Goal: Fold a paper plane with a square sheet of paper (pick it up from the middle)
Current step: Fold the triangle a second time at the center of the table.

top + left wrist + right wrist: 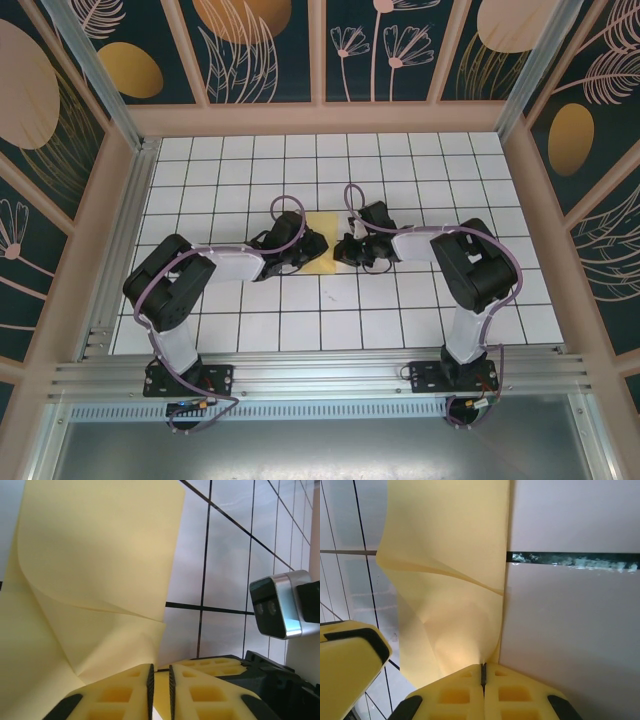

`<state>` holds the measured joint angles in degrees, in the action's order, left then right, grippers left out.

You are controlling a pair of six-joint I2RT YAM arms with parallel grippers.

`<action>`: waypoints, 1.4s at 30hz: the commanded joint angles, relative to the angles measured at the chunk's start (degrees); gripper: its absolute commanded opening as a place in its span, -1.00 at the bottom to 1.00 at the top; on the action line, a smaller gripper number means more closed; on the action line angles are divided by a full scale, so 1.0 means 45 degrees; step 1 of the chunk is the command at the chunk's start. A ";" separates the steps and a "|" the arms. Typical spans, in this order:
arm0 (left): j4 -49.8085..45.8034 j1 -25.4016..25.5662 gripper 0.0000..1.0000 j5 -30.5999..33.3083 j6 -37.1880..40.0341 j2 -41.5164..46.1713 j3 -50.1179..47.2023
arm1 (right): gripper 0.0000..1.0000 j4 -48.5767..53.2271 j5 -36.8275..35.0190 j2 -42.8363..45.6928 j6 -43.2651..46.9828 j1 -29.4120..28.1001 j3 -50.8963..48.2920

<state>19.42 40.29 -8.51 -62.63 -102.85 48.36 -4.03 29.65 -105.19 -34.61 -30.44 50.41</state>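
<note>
Square sheet of paper (325, 255) sits at the middle of the white-tiled table (400, 330), directly between the two arms, partly folded and buckled rather than flat. In the top view its visible strip runs near-to-far, across the line joining the grippers. The left wrist view shows a curled flap (100, 555) standing above a crease. The right wrist view shows the sheet (450, 555) rising away from the fingers with a ridge across it. The right gripper (483, 667) has its pads pressed together on the sheet's lower edge, a firm pinch. The left gripper (160, 672) is nearly closed, with a narrow slit between the pads and no paper lying in it. From above, the left gripper (308, 250) and the right gripper (345, 250) meet the sheet from opposite sides, equally near. In my judgement, the next crease depends on the right pinch anchoring while the left reseats.
</note>
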 commanded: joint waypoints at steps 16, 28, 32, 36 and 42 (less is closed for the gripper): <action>-0.0817 0.0067 -0.76 -0.0101 0.0061 -0.1156 0.0673 | -0.93 0.0786 -0.0710 -0.0605 0.0440 -0.0131 0.0528; -0.1222 0.0047 -0.76 -0.0003 0.0166 -0.1369 0.0681 | -0.73 0.1083 -0.0855 0.0069 0.0476 -0.0132 0.0672; -0.1288 0.0047 -0.77 -0.0004 0.0168 -0.1429 0.0655 | -0.67 0.1037 -0.1140 0.1181 0.0435 -0.0097 0.0424; -0.1321 0.0049 -0.78 0.0017 0.0140 -0.1433 0.0641 | -0.69 0.0931 -0.1378 0.2139 0.0275 -0.0130 -0.0033; -0.1324 0.0052 -0.78 0.0012 0.0042 -0.1461 0.0667 | -0.84 0.1146 -0.1336 0.1924 0.0214 -0.0782 -0.0056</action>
<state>16.01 40.29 -8.54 -62.63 -107.77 50.59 -0.54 24.40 -96.05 -33.47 -32.14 51.09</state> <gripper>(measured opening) 0.113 0.086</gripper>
